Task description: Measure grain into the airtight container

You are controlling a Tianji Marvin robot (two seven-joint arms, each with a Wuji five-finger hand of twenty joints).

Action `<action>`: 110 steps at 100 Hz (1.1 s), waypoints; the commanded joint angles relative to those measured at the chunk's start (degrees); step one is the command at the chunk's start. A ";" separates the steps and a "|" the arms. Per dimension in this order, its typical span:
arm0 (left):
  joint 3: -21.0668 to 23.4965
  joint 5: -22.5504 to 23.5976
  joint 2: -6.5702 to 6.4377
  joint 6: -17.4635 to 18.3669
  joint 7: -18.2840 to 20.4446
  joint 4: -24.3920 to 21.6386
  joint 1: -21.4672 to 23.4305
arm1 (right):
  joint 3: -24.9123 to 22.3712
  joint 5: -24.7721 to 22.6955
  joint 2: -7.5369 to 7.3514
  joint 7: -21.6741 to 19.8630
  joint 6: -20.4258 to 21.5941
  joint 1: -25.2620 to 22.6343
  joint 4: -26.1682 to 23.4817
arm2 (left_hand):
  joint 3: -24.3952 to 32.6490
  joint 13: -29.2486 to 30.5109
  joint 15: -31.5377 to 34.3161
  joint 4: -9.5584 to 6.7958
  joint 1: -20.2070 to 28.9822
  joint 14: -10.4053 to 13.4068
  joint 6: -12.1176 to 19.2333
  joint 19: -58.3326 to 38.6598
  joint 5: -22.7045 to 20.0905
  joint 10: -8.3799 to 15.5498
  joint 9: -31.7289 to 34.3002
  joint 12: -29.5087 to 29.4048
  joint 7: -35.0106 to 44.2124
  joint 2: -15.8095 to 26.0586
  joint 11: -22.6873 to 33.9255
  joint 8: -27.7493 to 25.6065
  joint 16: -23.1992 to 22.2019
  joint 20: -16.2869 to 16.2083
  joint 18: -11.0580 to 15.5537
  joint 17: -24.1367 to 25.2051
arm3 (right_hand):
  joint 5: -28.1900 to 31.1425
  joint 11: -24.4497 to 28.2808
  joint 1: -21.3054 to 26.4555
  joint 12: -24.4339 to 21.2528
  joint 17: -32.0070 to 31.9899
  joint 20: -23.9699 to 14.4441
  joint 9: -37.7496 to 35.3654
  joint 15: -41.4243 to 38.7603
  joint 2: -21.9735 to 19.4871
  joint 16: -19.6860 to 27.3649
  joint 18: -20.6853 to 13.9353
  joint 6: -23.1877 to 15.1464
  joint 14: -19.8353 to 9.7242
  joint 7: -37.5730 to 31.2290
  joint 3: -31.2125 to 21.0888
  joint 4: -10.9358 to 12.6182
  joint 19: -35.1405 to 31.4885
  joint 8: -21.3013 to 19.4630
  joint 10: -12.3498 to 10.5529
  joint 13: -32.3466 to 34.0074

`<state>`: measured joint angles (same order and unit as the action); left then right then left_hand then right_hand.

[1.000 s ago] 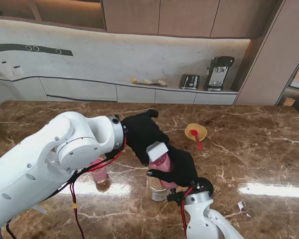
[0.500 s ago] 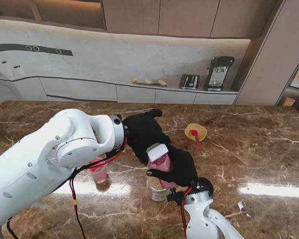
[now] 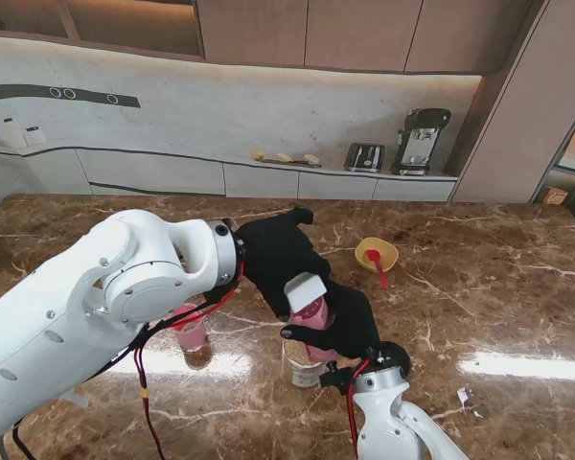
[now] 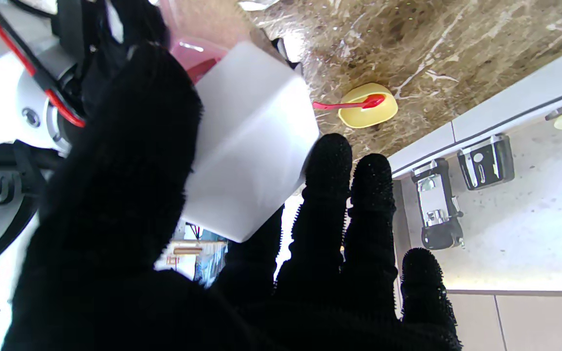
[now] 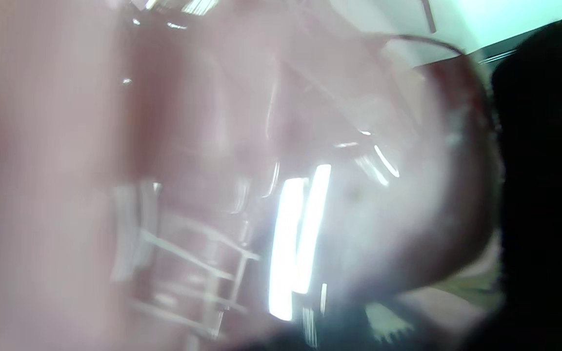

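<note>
Glossy white rounded arms [image 3: 96, 307], red and black cables [image 3: 142, 383], black-gloved fingers [image 4: 330, 195] — knobbly-textured

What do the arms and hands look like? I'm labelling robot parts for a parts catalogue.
Both arms are glossy white with rounded joint housings; the left arm is bulky, with small dark screws. Red and black cables run along it toward the wrist. The left hand and right hand wear black, knobbly-textured gloves. A red cable also runs down the right arm.

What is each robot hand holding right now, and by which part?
The right robot hand grips the pink container around its body. The left robot hand holds its white lid, fingers round the lid's sides.
</note>
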<state>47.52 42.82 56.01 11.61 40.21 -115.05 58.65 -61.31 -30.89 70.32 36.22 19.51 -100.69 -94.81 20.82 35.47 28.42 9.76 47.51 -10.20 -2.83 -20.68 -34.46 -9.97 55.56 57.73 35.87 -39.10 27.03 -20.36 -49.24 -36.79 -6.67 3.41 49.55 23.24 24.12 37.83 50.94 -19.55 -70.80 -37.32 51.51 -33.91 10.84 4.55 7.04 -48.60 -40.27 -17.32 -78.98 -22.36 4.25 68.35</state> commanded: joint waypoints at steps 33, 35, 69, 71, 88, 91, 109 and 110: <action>0.56 -7.32 0.60 -6.47 -0.15 -0.77 2.92 | 0.36 0.97 1.05 0.47 3.03 0.95 1.64 | 9.64 -0.64 -9.42 -1.06 2.97 0.09 15.53 -1.68 -7.62 9.94 -6.44 -32.82 17.75 10.59 -6.66 -9.08 11.48 0.14 -2.50 0.86 | 4.79 5.56 17.39 1.91 1.06 -0.01 -4.34 -6.19 -12.66 -2.71 -2.54 -18.89 -5.57 -6.77 -21.62 2.67 -2.52 -1.90 -6.46 4.83; 0.67 -8.04 0.65 -7.25 -0.32 -0.66 3.15 | 0.34 1.00 1.09 0.58 3.35 1.00 1.75 | 9.68 -0.48 -9.34 -1.07 3.04 0.06 15.52 -1.71 -7.58 9.93 -6.12 -32.85 17.72 10.61 -6.55 -9.07 11.47 0.13 -2.52 0.84 | 4.74 5.56 17.40 1.91 1.04 -0.01 -4.34 -6.18 -12.65 -2.71 -2.57 -18.97 -5.66 -6.74 -21.64 2.67 -2.51 -1.89 -6.47 4.82; 2.98 -18.00 0.77 -15.56 -0.12 0.56 5.24 | 0.36 0.70 1.66 2.59 6.30 1.72 3.01 | 12.30 -2.17 -7.27 -0.83 0.32 0.25 9.95 -3.06 -5.64 10.67 -8.56 -30.63 -0.31 9.94 -3.80 1.30 9.55 -1.02 -4.25 0.44 | 4.65 5.58 17.41 1.99 0.87 0.02 -4.23 -6.07 -12.82 -2.69 -2.91 -19.52 -5.78 -6.68 -21.57 2.65 -2.35 -1.98 -6.86 4.70; 3.12 -18.76 0.73 -16.08 0.14 0.60 5.24 | 0.37 0.65 1.68 2.72 6.41 1.75 3.06 | 13.96 -2.53 -7.46 -1.07 -0.85 0.22 9.36 -3.42 -5.52 10.57 -9.20 -30.63 -2.31 10.01 -3.88 1.79 9.59 -1.18 -4.49 0.36 | 4.63 5.58 17.40 1.99 0.87 0.01 -4.21 -6.06 -12.83 -2.69 -2.93 -19.42 -5.78 -6.69 -21.55 2.65 -2.35 -1.99 -6.82 4.70; 4.43 -23.45 0.41 -18.48 2.16 1.07 5.22 | 0.39 0.29 1.77 3.30 6.75 1.83 3.17 | 19.82 -4.63 -8.40 -3.67 -5.78 0.41 6.03 -5.08 -1.19 10.56 -14.02 -29.95 -10.70 9.40 -4.18 3.84 9.64 -1.89 -5.52 0.01 | 4.64 5.57 17.41 2.02 0.73 0.01 -4.13 -5.98 -12.84 -2.68 -3.09 -19.74 -5.95 -6.68 -21.50 2.65 -2.25 -2.02 -7.05 4.55; 4.61 -23.83 0.38 -18.85 2.35 1.08 5.25 | 0.38 0.27 1.77 3.33 6.79 1.83 3.16 | 19.93 -4.79 -8.36 -3.64 -5.72 0.35 5.70 -5.38 -0.74 10.61 -14.58 -29.48 -11.43 9.35 -3.78 4.12 9.49 -2.02 -5.64 -0.09 | 4.65 5.56 17.42 2.02 0.73 0.01 -4.11 -5.97 -12.88 -2.68 -3.11 -19.74 -5.95 -6.68 -21.51 2.66 -2.24 -2.03 -7.08 4.55; 4.98 -22.43 0.14 -17.92 3.20 1.14 5.07 | 0.32 0.06 1.81 3.62 7.11 1.80 3.13 | 20.06 -5.89 -8.45 -3.56 -6.33 0.75 6.41 -7.44 1.60 11.32 -18.68 -27.99 -12.39 8.23 -3.69 4.29 8.88 -2.88 -6.14 -0.75 | 4.66 5.54 17.46 2.00 0.73 -0.03 -4.06 -5.96 -12.89 -2.69 -3.13 -19.82 -5.95 -6.67 -21.48 2.67 -2.22 -2.04 -7.08 4.55; 4.98 -22.28 0.13 -17.82 3.22 1.14 5.07 | 0.31 0.05 1.82 3.64 7.15 1.80 3.13 | 20.06 -5.89 -8.45 -3.56 -6.33 0.75 6.41 -7.44 1.60 11.32 -18.68 -27.99 -12.39 8.23 -3.69 4.29 8.88 -2.88 -6.14 -0.75 | 4.66 5.54 17.46 2.00 0.73 -0.03 -4.06 -5.96 -12.88 -2.69 -3.13 -19.82 -5.95 -6.67 -21.47 2.67 -2.22 -2.04 -7.09 4.55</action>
<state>53.05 19.81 56.34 -6.76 42.55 -113.91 63.31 -60.86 -31.01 71.65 40.14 26.49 -99.00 -91.34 34.35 31.41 19.71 9.66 41.34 -12.19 -1.46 -26.27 -31.93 -13.73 37.96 29.07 23.62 -36.50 20.46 -19.45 -39.47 -38.35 -11.82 2.47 49.78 23.38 24.09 37.85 50.91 -19.48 -71.37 -37.77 51.69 -33.94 10.85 4.16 6.94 -49.66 -39.12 -17.32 -78.95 -22.36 4.09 68.40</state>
